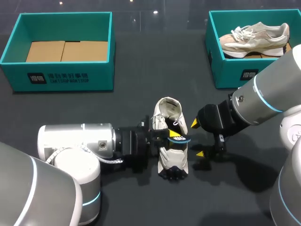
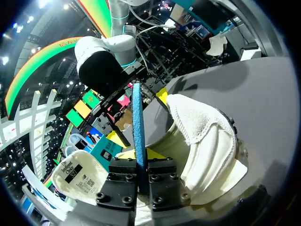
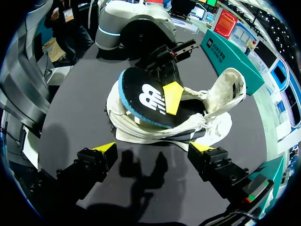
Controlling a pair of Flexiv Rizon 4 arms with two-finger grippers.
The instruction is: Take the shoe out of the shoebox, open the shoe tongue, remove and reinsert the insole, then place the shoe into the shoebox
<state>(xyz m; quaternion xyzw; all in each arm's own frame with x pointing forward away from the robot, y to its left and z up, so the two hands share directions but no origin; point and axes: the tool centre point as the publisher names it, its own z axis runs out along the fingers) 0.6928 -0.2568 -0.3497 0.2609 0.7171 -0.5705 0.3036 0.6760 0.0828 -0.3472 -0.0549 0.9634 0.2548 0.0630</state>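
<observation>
A cream shoe [image 1: 170,141] lies on the dark table between my two grippers, toe towards the front edge, tongue pulled back. My left gripper [image 1: 176,136] is over the shoe's opening, shut on a black insole with a blue edge [image 1: 182,139]. In the left wrist view the insole [image 2: 137,117] stands edge-on between the fingers, with the shoe [image 2: 202,141] beside it. In the right wrist view the insole [image 3: 143,99] is raised, tilted, over the shoe [image 3: 211,113]. My right gripper [image 3: 153,148] is open beside the shoe with nothing in it; the same gripper [image 1: 197,139] shows in the head view.
A teal shoebox [image 1: 61,75] with cardboard on its floor stands at the back left. Another teal shoebox [image 1: 225,70] at the back right holds a second shoe [image 1: 256,37]. My left arm's wrist [image 1: 80,143] lies low across the table's front left.
</observation>
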